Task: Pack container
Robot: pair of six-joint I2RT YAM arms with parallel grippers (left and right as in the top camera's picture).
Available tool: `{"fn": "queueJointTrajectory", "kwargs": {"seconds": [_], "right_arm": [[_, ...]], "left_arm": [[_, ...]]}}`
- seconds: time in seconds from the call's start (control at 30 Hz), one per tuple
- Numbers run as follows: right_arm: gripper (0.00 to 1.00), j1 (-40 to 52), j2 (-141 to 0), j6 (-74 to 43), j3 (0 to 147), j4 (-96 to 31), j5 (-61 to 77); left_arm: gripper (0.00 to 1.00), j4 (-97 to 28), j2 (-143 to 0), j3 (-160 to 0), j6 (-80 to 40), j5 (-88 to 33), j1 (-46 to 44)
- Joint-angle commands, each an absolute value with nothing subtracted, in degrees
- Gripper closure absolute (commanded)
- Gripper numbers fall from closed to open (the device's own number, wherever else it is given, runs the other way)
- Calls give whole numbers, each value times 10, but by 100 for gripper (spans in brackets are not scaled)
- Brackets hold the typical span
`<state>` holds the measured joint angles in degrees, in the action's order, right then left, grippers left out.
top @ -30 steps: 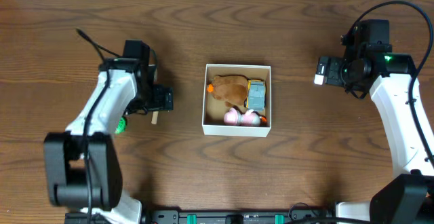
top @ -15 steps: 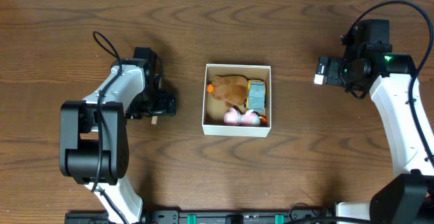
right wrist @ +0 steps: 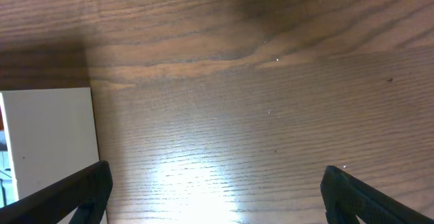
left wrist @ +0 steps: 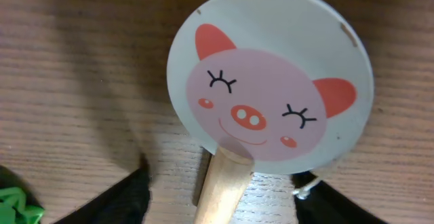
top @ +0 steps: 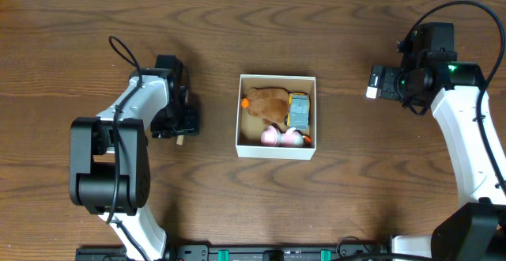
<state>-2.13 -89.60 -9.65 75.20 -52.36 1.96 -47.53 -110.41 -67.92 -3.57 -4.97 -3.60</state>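
The container [top: 276,150], a square white-walled box with a brown inside, sits mid-table and holds a brown plush [top: 269,100], a grey toy [top: 299,111] and pink toys [top: 278,136]. My left gripper [top: 179,125] is open, low over a pig-face paddle [left wrist: 271,81]; its fingers [left wrist: 224,193] straddle the wooden handle [left wrist: 220,190] without touching it. Only the handle's end [top: 180,140] shows in the overhead view. My right gripper [top: 378,82] is open and empty [right wrist: 217,197] over bare table, right of the container's white wall [right wrist: 47,142].
A green toy [left wrist: 15,207] lies on the table just left of the left finger; the left arm hides it in the overhead view. The table is dark wood.
The left arm swung its elbow in over the green toy, and its gripper moved down and settled over the paddle. The right arm has not moved.
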Motion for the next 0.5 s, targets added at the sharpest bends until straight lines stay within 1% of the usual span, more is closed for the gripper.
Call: {"fn": "queueJointTrajectory", "kwargs": {"seconds": [0.0, 0.03, 0.1, 0.13, 0.17, 0.33, 0.37, 0.47], "right_arm": [[1, -22, -897, -102, 750, -523, 24], [1, -22, -897, -102, 750, -523, 24], [1, -22, -897, -102, 750, -523, 24], [1, -22, -897, -102, 750, -523, 24], [1, -22, -897, -102, 750, -523, 24], [1, -22, -897, -102, 750, -523, 24], [1, -22, -897, -102, 750, -523, 24], [1, -22, -897, -102, 750, -523, 24]], "left_arm": [[45, -475, -1120, -682, -33, -49, -36], [51, -475, -1120, -682, -33, -49, -36], [56, -475, -1120, -682, -33, -49, -36], [60, -475, -1120, -682, -33, -49, -36], [62, -475, -1120, -682, -33, -49, -36], [64, -475, -1120, -682, -33, -49, -36], [66, -475, -1120, -682, -33, -49, -36], [77, -474, -1120, -682, -33, -49, -36]]}}
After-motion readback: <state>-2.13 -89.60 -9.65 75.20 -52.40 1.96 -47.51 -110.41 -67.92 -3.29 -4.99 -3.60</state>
